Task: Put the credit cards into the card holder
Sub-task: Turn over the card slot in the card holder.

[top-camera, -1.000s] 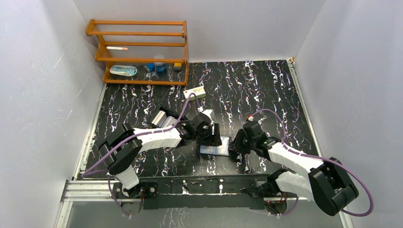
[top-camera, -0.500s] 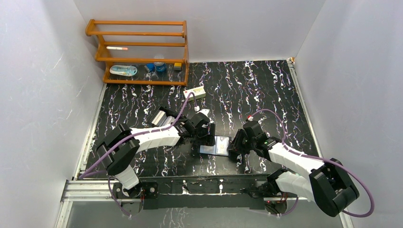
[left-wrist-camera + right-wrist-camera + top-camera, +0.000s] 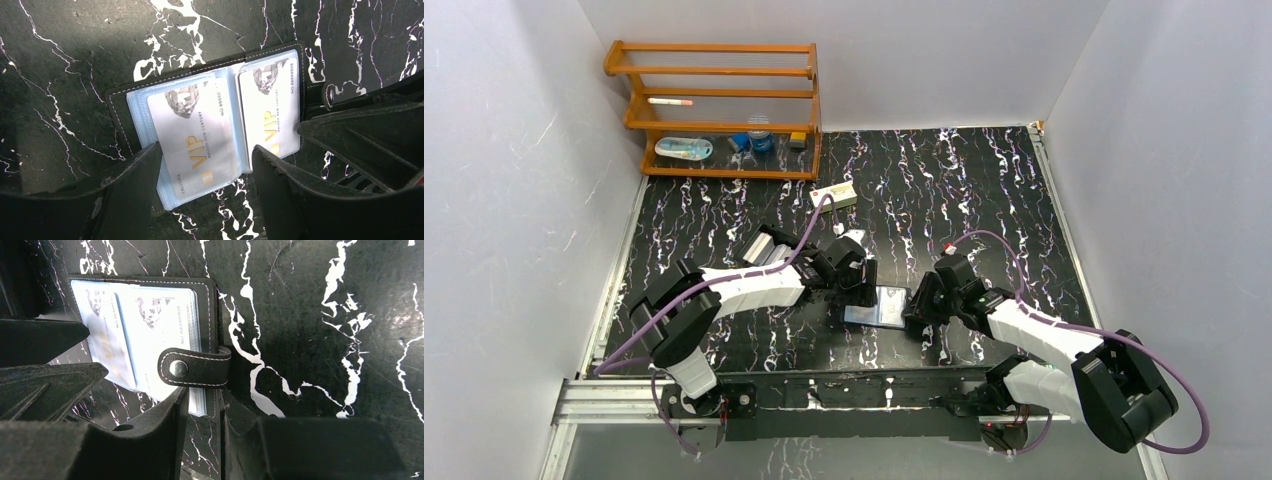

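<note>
The card holder lies open and flat on the marbled table between both arms. In the left wrist view its black cover frames pale blue sleeves, and two white credit cards with gold VIP print, left and right, sit inside them. My left gripper hovers open, its fingers either side of the left sleeve's near corner, gripping nothing. My right gripper stands narrowly open at the holder's near right edge, under the snap tab.
A wooden rack with small items stands at the back left. A cream carton lies mid-table. A hinged box sits beside the left arm. White walls close in on three sides.
My left gripper has drawn back a little to the left, off the holder, so more of its glossy inside shows. The right arm has hardly moved.
</note>
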